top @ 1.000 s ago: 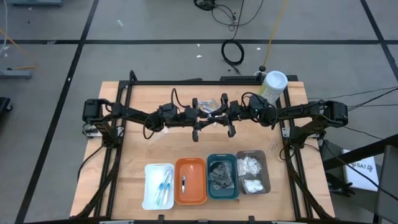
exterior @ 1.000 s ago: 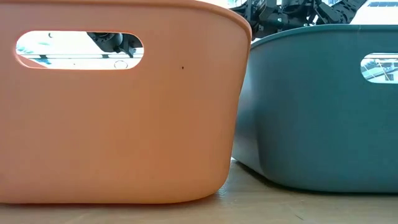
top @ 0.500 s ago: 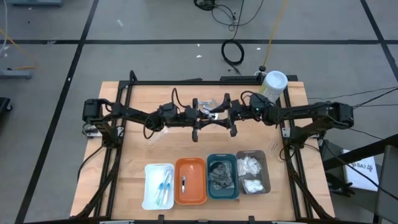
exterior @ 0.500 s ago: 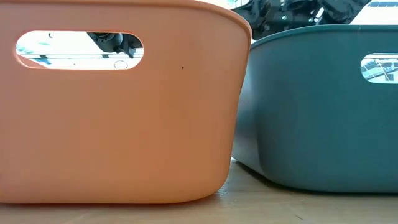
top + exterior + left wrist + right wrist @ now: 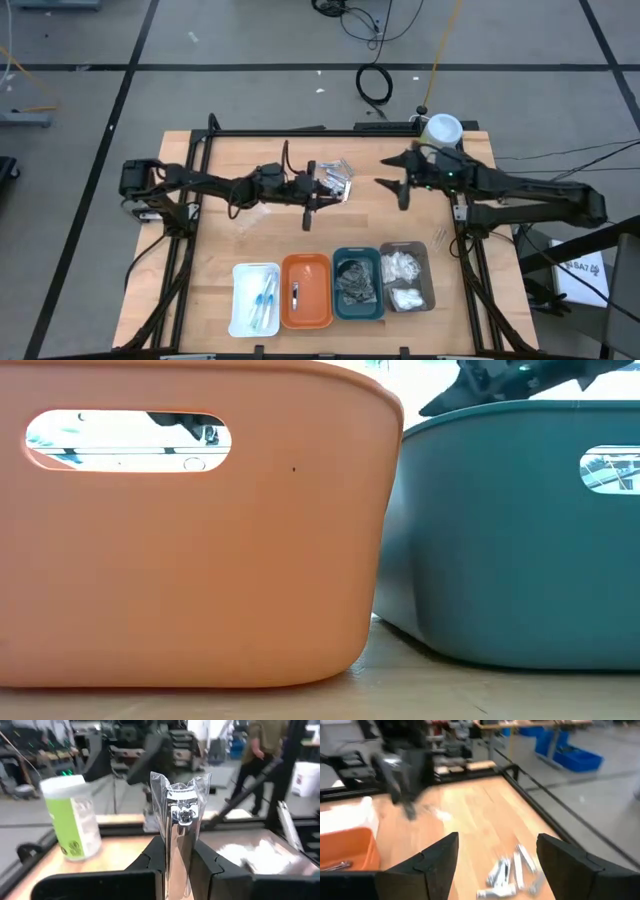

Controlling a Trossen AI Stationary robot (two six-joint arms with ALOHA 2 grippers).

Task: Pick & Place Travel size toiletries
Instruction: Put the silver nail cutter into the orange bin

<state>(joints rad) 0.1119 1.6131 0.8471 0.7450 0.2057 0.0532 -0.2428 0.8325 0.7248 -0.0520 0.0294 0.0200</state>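
Between the left gripper's [image 5: 177, 860] closed dark fingers stands 1 clear-wrapped silvery metal piece [image 5: 180, 815]; right gripper [image 5: 497, 865] spread wide.

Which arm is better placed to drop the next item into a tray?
Left. The left gripper is shut on a clear-wrapped metal piece, while the right gripper is open, holding nothing, near the pale-green canister.

Grey floor [image 5: 80, 120] with dark seams — black cable coil [image 5: 376, 84], blue bins [image 5: 570, 751]
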